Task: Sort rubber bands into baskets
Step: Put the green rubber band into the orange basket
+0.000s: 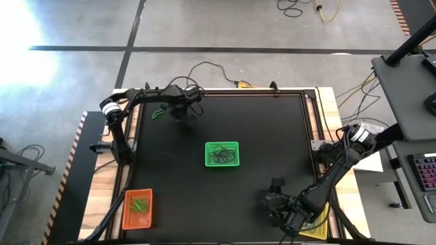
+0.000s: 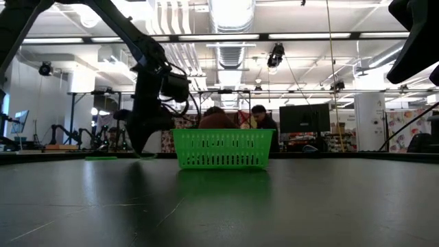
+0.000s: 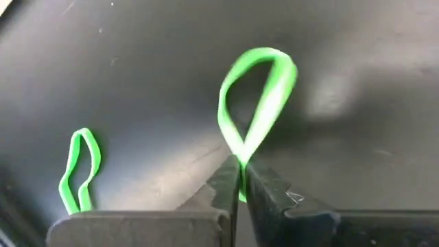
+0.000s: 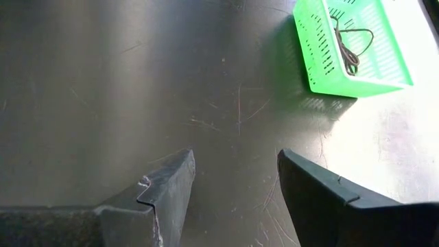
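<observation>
Pinched in the left gripper [image 3: 240, 180] jaws, a green rubber band [image 3: 257, 103] loops lengthwise straight ahead; right jaws wide.

Count on inspection: three baskets are present, namely one green basket [image 1: 222, 154] at the table's middle, one orange basket [image 1: 137, 208] at the near left edge, and one yellow basket [image 1: 317, 227] largely hidden under the right arm. Two arms stand at the table, each carrying one gripper: the left gripper [image 3: 240, 180] and the right gripper [image 4: 235, 180]. Two green rubber bands [image 3: 257, 103] show in the left wrist view; the bands lying inside the baskets cannot be counted.
</observation>
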Controlling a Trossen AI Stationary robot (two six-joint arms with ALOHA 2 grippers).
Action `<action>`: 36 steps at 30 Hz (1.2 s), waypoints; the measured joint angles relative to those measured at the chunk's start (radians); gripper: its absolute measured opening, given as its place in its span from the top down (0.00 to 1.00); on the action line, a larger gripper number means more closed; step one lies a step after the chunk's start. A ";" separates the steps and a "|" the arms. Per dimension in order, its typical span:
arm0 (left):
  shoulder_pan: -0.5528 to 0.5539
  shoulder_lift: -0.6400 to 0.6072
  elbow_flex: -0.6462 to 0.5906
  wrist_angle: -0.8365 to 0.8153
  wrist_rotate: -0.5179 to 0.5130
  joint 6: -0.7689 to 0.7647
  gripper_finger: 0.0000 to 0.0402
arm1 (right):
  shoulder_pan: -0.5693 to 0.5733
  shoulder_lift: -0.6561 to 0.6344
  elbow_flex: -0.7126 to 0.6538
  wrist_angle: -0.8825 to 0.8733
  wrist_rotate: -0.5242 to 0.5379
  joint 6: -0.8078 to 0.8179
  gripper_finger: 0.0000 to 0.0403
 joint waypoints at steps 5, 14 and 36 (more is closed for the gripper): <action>-0.059 -0.034 0.025 -0.118 0.014 0.000 1.00 | 0.000 0.000 0.000 0.000 0.000 0.003 0.49; -0.435 -0.301 0.010 -0.203 0.003 -0.168 1.00 | 0.000 0.000 0.000 0.000 -0.003 0.034 0.49; -1.627 -0.486 0.022 -0.156 0.206 -1.338 1.00 | -0.039 0.000 -0.001 0.003 0.080 -0.034 0.49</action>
